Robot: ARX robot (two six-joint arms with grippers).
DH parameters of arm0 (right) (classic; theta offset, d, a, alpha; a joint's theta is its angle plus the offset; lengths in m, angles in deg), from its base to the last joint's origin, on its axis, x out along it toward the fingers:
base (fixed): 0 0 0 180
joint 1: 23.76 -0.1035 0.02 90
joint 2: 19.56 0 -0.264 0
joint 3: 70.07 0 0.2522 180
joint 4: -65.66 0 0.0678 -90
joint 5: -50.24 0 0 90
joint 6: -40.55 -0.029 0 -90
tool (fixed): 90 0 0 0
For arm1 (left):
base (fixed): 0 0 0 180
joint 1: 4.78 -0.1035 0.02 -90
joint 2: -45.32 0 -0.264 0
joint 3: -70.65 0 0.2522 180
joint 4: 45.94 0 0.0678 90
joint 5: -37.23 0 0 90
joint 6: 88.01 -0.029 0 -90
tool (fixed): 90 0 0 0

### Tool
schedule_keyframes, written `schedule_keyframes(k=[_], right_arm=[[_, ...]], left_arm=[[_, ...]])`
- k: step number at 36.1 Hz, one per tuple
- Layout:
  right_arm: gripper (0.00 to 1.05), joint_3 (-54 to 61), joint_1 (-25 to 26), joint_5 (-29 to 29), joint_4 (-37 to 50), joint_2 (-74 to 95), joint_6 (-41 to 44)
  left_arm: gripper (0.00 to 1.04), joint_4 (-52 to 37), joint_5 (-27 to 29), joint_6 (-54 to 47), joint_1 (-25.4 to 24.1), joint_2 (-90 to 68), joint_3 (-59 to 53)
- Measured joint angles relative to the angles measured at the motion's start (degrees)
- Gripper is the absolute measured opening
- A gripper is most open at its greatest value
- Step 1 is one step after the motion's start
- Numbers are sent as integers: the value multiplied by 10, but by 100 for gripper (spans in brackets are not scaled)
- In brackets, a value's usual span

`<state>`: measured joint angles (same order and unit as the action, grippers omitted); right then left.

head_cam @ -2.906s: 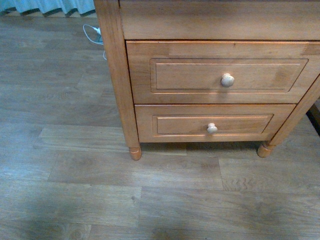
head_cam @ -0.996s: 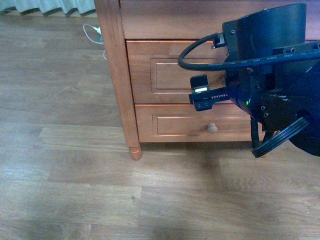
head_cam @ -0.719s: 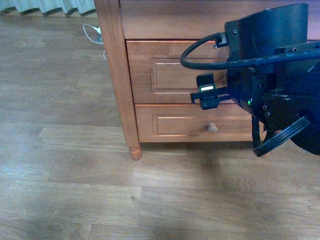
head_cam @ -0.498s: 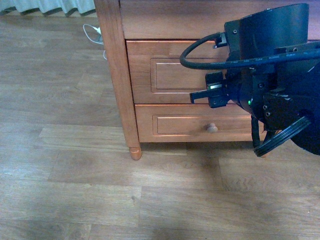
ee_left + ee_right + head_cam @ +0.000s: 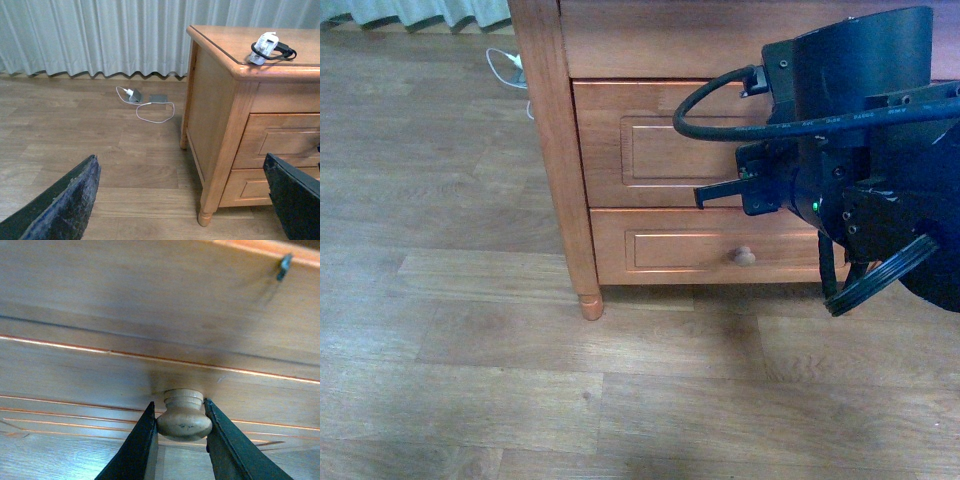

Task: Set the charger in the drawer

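pale wooden knob (image 5: 184,416) is sitting pinched in the right gripper (image 5: 179,405); its drawer (image 5: 655,150) is lying straight ahead (not yet pulled out), and the charger (image 5: 267,47) is resting higher up, on the nightstand (image 5: 220,125).

front high, left wrist far, right wrist close at knob (image 5: 184,420); all face drawer (image 5: 650,150)

Cabinet (image 5: 215,100): one.
Drawers: two, one tall drawer (image 5: 650,140) and one short drawer (image 5: 660,245).
Knobs: two, one large knob (image 5: 184,422) and one small knob (image 5: 745,256).
Charger (image 5: 264,47) on the surface: one.
White plug (image 5: 131,94) with cable on the floor: one.
Curtain (image 5: 100,35): one.
End effectors: two, the left end effector (image 5: 180,157) and the right end effector (image 5: 179,402), each with two fingers.
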<state>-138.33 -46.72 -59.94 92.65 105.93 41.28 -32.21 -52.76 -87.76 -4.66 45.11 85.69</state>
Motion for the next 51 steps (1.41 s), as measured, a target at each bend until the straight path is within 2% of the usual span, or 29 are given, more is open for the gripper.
schedule_keyframes(k=[11, 29, 39, 51], right_arm=[[23, 29, 5, 32, -33, -33, -24], [22, 232, -1, 75, -82, -202, -37], [22, 294, -8, 86, -84, -256, -30], [66, 339, -3, 66, -164, -374, -38]], left_arm=[[98, 0, 0, 0, 0, 0, 0], [98, 0, 0, 0, 0, 0, 0], [98, 0, 0, 0, 0, 0, 0], [98, 0, 0, 0, 0, 0, 0]])
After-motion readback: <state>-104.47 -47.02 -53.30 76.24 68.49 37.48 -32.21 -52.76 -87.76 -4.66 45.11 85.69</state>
